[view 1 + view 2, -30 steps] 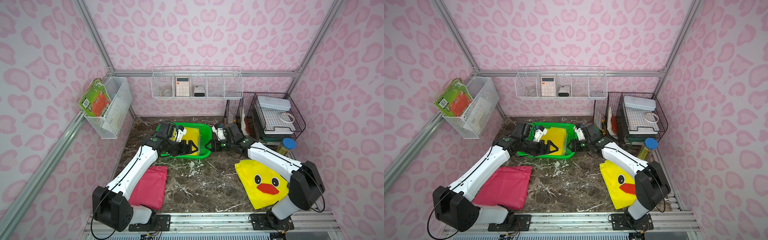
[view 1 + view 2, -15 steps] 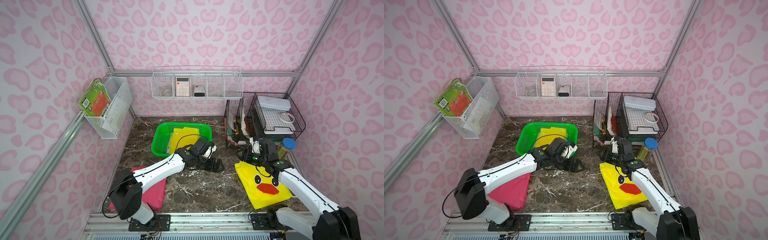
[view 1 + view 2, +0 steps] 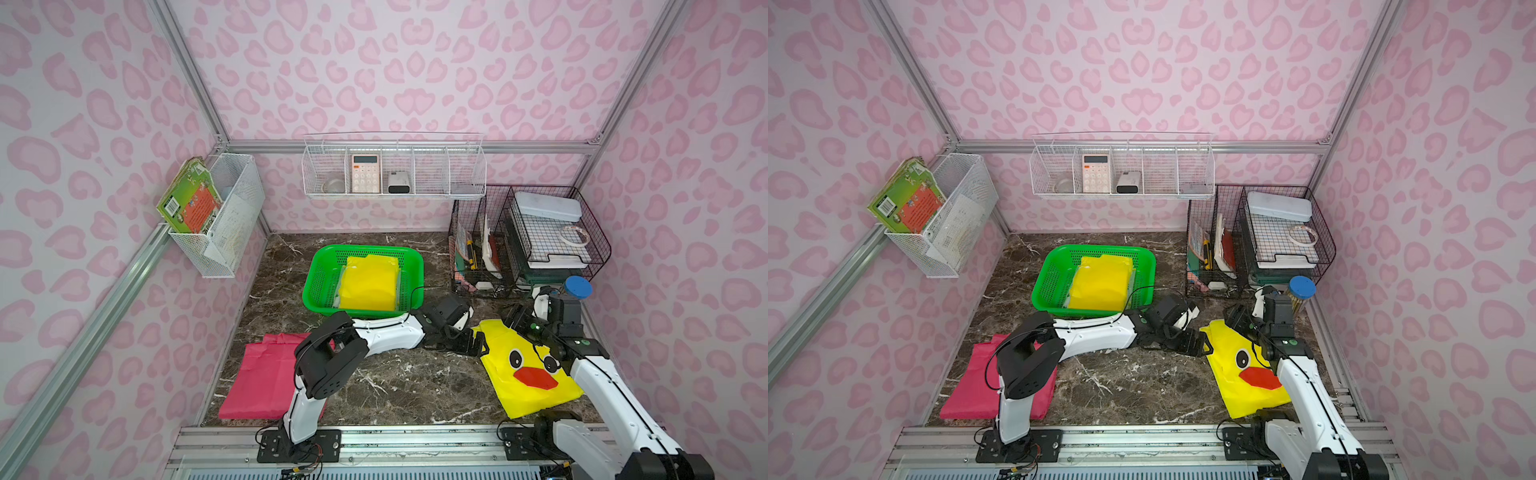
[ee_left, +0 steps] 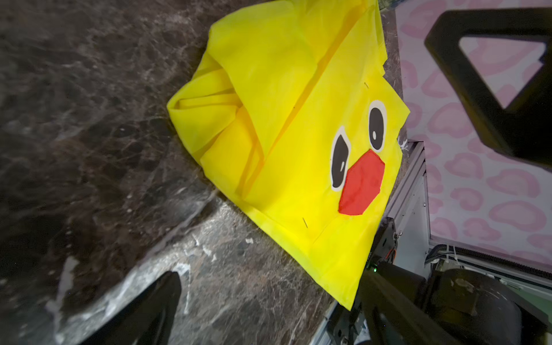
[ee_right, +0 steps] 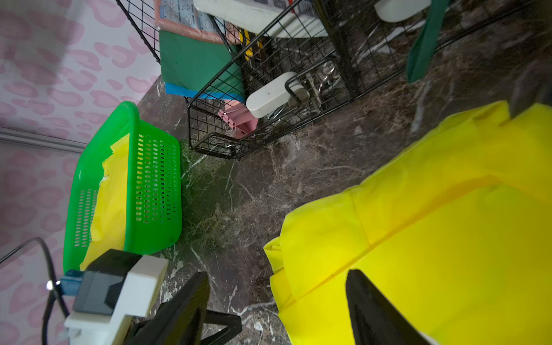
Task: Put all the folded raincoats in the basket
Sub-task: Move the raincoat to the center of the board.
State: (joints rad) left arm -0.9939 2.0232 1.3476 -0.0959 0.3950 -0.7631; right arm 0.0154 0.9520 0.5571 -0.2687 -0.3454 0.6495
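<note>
both arms have swung from the basket (image 3: 316,270), where the folded raincoat (image 3: 368,282) lies, to the duck raincoat (image 3: 528,374) at the desk's (image 3: 395,386) front right. left claw (image 3: 473,345) and right claw (image 3: 519,320) gape empty; next, probably, pinch its edge.

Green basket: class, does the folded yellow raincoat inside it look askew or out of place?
Slightly. The folded raincoat lies inside the basket, but not flat: in the right wrist view one edge rides up a wall almost to the rim.
</note>
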